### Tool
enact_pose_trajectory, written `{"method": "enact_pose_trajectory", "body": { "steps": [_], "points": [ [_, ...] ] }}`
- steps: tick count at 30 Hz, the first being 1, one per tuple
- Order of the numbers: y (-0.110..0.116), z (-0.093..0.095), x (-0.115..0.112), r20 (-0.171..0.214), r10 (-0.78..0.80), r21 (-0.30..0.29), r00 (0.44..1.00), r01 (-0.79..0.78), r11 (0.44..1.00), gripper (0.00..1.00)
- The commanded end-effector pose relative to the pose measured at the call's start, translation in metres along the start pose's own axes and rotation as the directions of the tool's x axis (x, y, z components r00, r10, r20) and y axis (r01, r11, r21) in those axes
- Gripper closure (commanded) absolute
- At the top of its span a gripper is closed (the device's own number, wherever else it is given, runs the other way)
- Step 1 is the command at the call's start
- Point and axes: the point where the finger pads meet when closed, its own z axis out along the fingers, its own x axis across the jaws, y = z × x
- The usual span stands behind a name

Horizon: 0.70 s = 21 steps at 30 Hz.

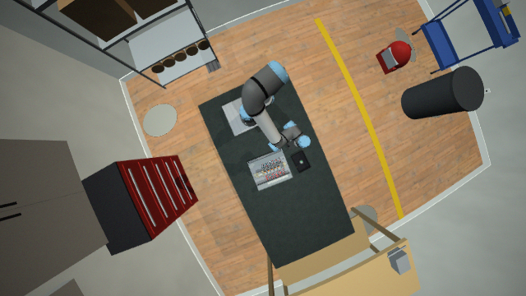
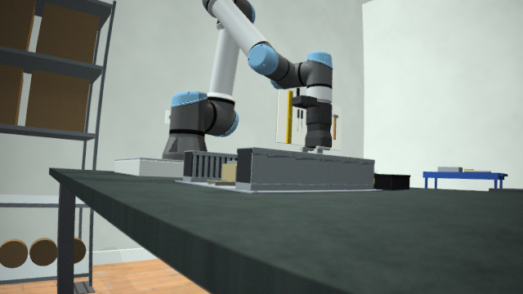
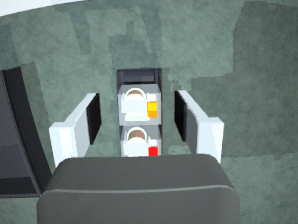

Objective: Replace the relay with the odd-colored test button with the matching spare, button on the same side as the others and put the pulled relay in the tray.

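In the wrist view my gripper point(image 3: 137, 107) is open and empty, its two white fingers standing to either side of a dark holder point(image 3: 139, 112) on the table. The holder carries two white spare relays: the farther one point(image 3: 140, 104) has an orange button, the nearer one point(image 3: 140, 143) a red button. I cannot tell how far above them the fingers hang. In the overhead view the relay panel point(image 1: 270, 169) lies just below the wrist point(image 1: 288, 141); its relay buttons are too small to tell apart. The black tray point(image 1: 298, 163) sits right of the panel.
The side view shows the gripper point(image 2: 316, 149) low behind the grey panel housing point(image 2: 304, 169), with the tray point(image 2: 391, 181) to its right.
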Motion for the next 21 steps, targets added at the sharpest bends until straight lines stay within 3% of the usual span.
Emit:
{"method": "enact_pose_trajectory", "body": {
  "steps": [1,21],
  "points": [
    [-0.0001,0.0012,0.0007,-0.001,-0.001,-0.001,1.000,0.001,1.000,0.00],
    [0.0003,0.0092,-0.0008,0.001,0.000,-0.001,1.000,0.000,1.000,0.00]
  ]
}}
